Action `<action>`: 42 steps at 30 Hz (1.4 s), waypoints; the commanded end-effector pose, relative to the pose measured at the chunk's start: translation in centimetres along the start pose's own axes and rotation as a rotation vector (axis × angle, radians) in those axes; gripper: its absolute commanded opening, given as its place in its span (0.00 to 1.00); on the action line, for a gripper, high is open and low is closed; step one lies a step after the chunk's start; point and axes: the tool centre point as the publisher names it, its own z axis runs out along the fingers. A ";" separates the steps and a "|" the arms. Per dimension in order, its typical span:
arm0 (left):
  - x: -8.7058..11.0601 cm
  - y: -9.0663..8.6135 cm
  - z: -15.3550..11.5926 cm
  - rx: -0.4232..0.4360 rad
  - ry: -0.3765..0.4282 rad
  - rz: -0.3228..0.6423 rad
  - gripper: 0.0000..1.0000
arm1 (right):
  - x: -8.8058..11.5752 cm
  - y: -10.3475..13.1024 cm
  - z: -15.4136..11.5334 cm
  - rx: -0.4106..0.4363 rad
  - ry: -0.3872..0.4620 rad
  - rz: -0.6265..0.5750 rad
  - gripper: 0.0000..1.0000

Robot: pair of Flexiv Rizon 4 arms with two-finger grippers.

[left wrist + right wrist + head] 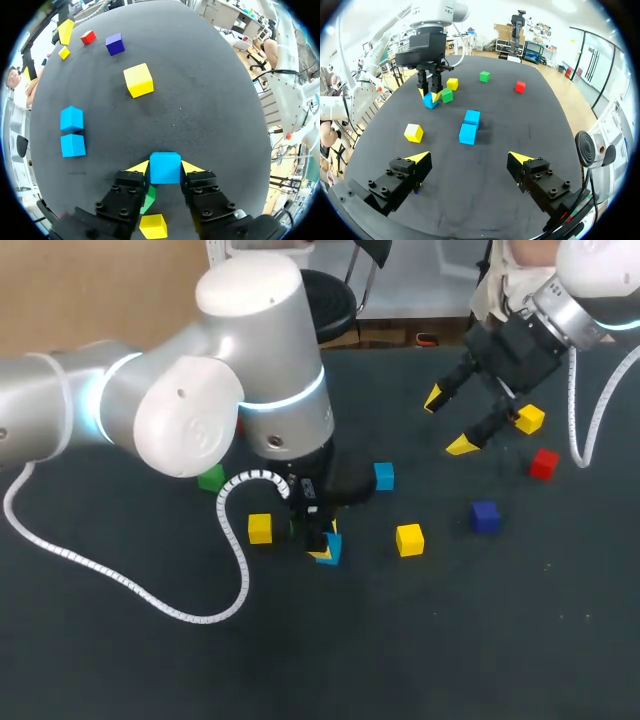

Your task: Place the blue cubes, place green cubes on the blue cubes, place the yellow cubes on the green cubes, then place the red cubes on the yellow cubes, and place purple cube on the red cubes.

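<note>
At the table's (pixel 120 640) left, a green cube (pixel 210 478) is seen beside the left arm, and a yellow cube (pixel 260 528) lies near the left gripper (pixel 322 540). That gripper is closed on a light blue cube (pixel 165 168), both yellow fingertips being pressed against its opposite sides; whether this cube rests on the table cannot be told. A second green cube (pixel 447 95) is found just beside the held one. Further right, a pair of light blue cubes (pixel 71 119) is set close together, with a second yellow cube (pixel 409 539) near them. A dark blue-purple cube (pixel 485 516) and a red cube (pixel 544 464) are placed beyond, apart from each other. The right gripper (pixel 455 420) is held above the table's right side, its fingers spread wide and gripping nothing, and a third yellow cube (pixel 529 419) is seen just beside it.
</note>
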 end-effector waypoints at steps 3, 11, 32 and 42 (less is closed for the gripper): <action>-1.2 -3.1 -1.7 -0.033 0.036 -0.030 0.00 | 0.0 0.0 0.0 0.001 -0.001 -0.001 1.00; -2.3 -7.9 -1.1 -0.030 0.019 -0.148 0.00 | 0.0 0.0 0.0 0.001 -0.001 -0.001 1.00; -0.6 -8.8 -0.2 -0.054 -0.004 -0.251 0.96 | 0.0 0.0 0.0 0.001 -0.001 -0.001 1.00; 1.3 -8.6 -0.8 -0.047 -0.069 -0.287 1.00 | 0.0 0.0 0.0 0.001 -0.001 -0.001 1.00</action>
